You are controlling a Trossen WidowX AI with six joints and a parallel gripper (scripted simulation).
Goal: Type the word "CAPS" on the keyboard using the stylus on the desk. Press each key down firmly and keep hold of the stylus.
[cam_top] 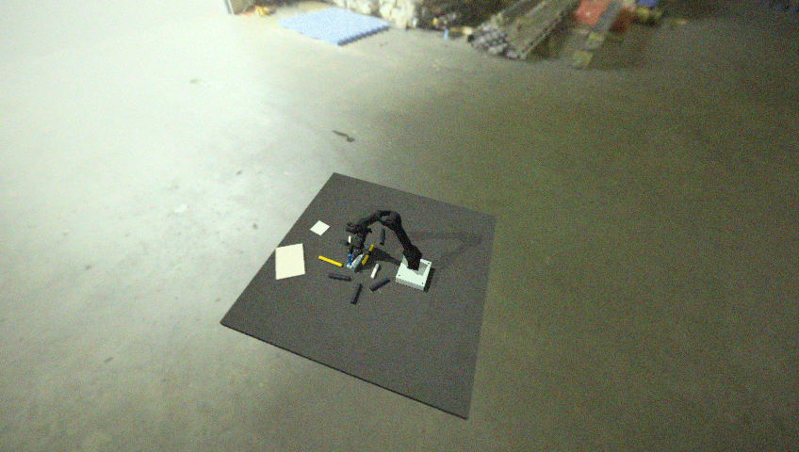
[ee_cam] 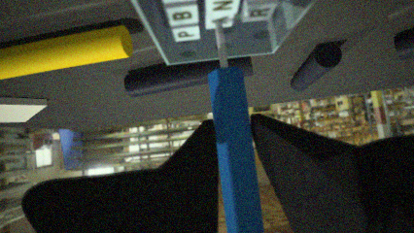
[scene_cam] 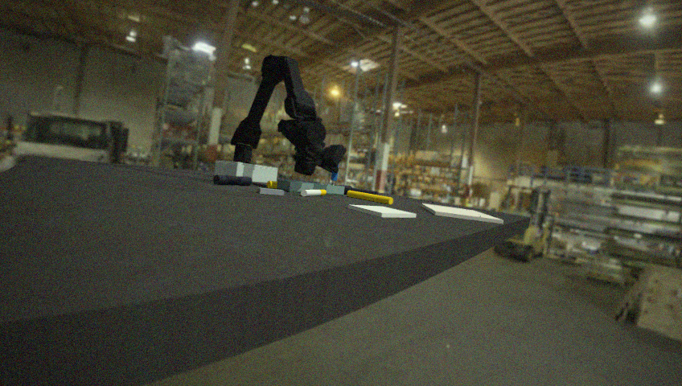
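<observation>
My gripper [ee_cam: 231, 125] is shut on the blue stylus [ee_cam: 236, 160] [scene_cam: 334, 176], whose thin grey tip points at the keyboard. The keyboard [ee_cam: 221, 49] [cam_top: 354, 267] [scene_cam: 296, 186] is a small grey-teal board with white lettered keys. In the wrist view the keys P, B, N and R show, cut off by the top edge. The stylus tip appears at or just over the lower edge of the N key; whether it touches is not clear. The other keys are out of the wrist view, and the top and exterior views are too small to read them.
A yellow bar [cam_top: 331, 261] [scene_cam: 369, 197] [ee_cam: 68, 50] lies beside the keyboard. Several dark cylinders lie around it, one [cam_top: 339, 276] [ee_cam: 165, 79] near its edge. A white rod [cam_top: 375, 270] lies near the arm's base [cam_top: 414, 275]. Two pale flat squares lie farther off, the larger one [cam_top: 289, 261] near the mat's edge.
</observation>
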